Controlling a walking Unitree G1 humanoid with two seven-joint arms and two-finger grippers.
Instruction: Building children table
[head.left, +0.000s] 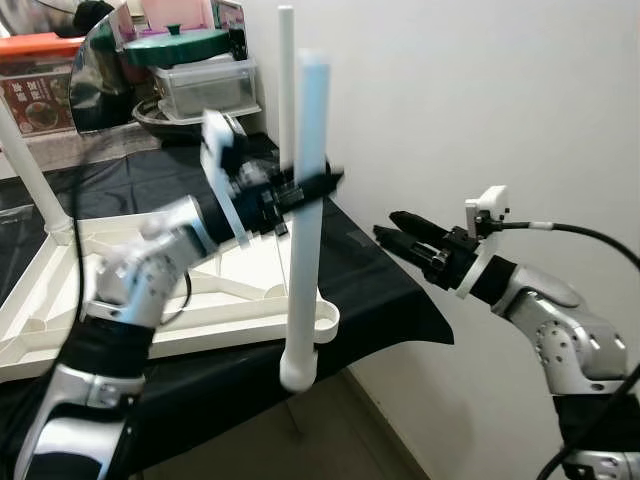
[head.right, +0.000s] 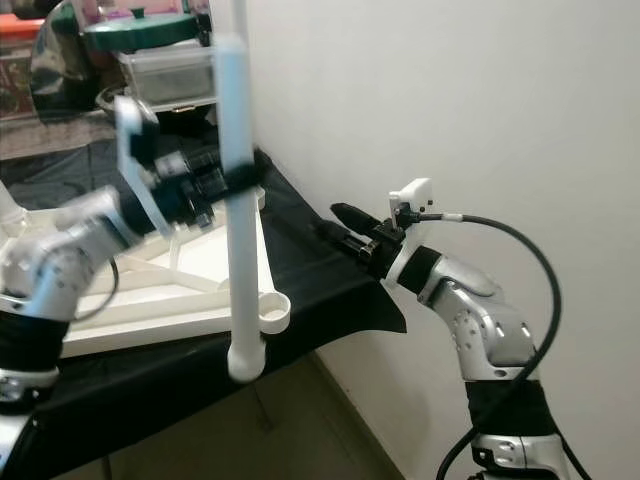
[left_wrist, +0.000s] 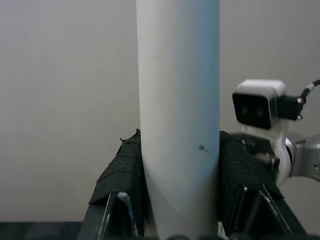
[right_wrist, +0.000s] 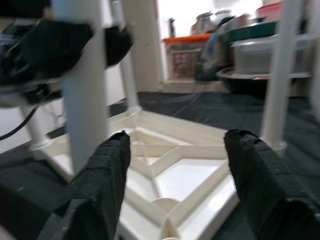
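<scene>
On black cloth (head.left: 380, 270) lies the tabletop (head.left: 130, 300). Left gripper (head.left: 300, 192) clamps the leg (head.left: 305, 230); right gripper (head.left: 405, 232) waits, fingers apart. Keep the leg vertical over the socket (head.left: 325, 318).

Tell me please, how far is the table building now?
Done: three legs already stand in the upturned white tabletop, two at its left corners, one behind. In hand: the left gripper holds a white leg upright near the empty corner socket. Left: seating it there. The right gripper waits open nearby.
</scene>
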